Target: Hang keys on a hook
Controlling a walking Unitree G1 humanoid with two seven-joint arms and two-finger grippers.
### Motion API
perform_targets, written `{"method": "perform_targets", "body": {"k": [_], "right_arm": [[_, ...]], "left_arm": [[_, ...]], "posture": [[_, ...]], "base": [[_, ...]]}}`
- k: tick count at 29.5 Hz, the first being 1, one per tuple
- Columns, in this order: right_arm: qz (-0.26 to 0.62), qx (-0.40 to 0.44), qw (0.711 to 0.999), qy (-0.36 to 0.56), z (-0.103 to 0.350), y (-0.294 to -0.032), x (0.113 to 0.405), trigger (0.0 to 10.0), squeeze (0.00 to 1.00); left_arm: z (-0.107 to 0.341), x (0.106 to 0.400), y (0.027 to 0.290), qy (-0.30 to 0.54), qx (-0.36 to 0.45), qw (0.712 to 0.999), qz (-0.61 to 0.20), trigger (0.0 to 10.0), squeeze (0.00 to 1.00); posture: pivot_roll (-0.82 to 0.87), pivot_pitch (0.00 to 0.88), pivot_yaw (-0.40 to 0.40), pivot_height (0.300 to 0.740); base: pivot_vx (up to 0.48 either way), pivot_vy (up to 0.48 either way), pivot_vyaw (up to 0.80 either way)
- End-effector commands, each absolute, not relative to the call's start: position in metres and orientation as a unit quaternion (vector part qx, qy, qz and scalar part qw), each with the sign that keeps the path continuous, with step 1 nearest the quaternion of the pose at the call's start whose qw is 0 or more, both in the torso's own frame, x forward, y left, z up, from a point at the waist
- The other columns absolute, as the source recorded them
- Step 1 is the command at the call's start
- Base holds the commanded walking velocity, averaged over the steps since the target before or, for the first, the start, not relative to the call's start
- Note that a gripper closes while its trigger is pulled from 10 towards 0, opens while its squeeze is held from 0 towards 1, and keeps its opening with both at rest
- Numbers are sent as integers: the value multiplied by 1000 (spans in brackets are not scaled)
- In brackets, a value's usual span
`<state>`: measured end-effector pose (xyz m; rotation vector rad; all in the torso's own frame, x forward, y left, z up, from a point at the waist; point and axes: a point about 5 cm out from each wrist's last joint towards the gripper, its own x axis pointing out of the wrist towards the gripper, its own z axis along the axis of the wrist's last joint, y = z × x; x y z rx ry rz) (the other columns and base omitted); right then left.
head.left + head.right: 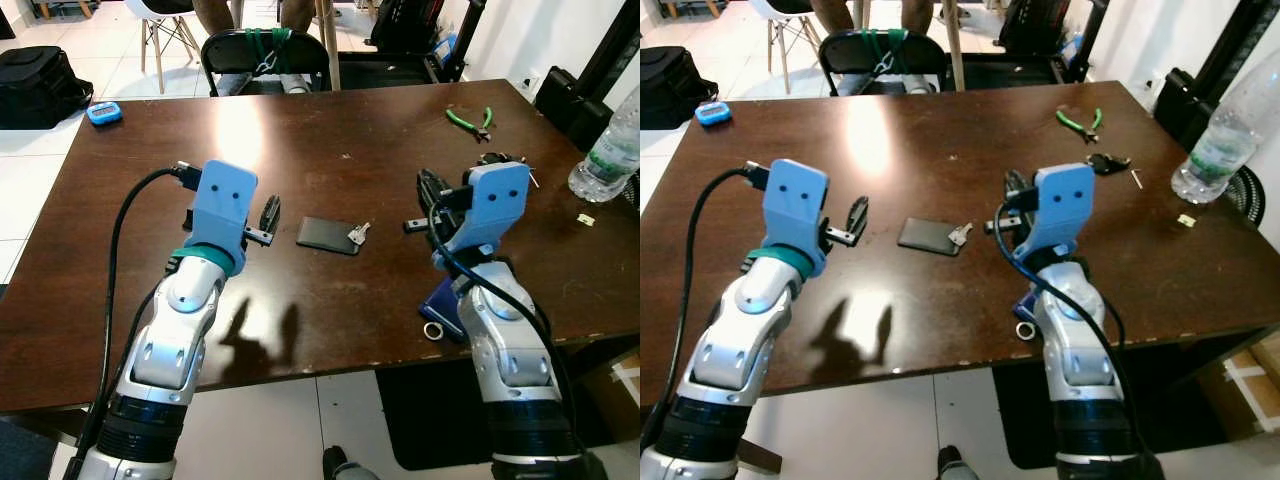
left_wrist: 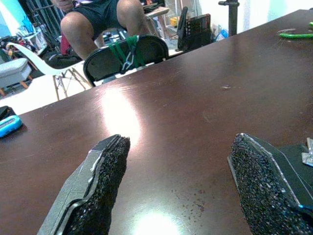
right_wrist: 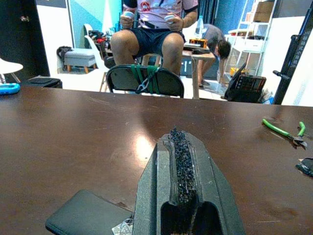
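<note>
A small silver key (image 1: 358, 234) lies at centre frame on the dark wooden table (image 1: 330, 320), touching the right end of a flat black case (image 1: 328, 235), with neither gripper on it. The job looks to be at its opening step: the pickup has not been made, and no hook can be made out in these views.

Just left of the case, the left gripper (image 1: 267, 218) hovers low over the tabletop, its two padded fingers (image 2: 100, 186) spread wide with bare wood between them. To the right of the key, the right gripper (image 1: 428, 205) is held above the table with its fingers pressed together on nothing, the case's corner and a glint of the key showing at the bottom of its wrist view.

The next move would seem to call for one gripper to drop over the key and pinch it off the case, a fine grasp on a thin, flat thing.

There is open wood all round the case. The near table edge runs across the lower frame under both forearms. A blue object with a metal ring (image 1: 441, 315) sits by that edge beneath the right arm. Green-handled pliers (image 1: 469, 121) lie at upper right, a water bottle (image 1: 608, 152) at the right edge. A black chair (image 1: 264, 58) stands at the far side, with a seated person (image 3: 154, 27) beyond it.
</note>
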<state>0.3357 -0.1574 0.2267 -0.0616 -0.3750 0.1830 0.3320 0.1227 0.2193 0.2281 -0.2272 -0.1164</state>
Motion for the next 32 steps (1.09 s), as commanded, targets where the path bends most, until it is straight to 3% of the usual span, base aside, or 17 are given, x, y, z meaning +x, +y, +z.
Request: {"method": "perform_targets", "body": {"k": [1, 17, 32], "right_arm": [[89, -24, 979, -181, 223, -159, 334, 10000, 0], [88, -22, 979, -181, 223, -159, 334, 10000, 0], [85, -19, 980, -181, 222, -159, 334, 10000, 0]], "left_arm": [[214, 331, 124, -108, 125, 985, -56, 10000, 0], [213, 331, 124, -105, 124, 985, -55, 10000, 0], [212, 331, 123, -103, 120, 986, -61, 10000, 0]], "posture": [[-191, 119, 71, 740], [-190, 125, 72, 740], [-189, 127, 74, 740]], "base": [[0, -326, 0], [0, -400, 0], [0, 0, 0]]}}
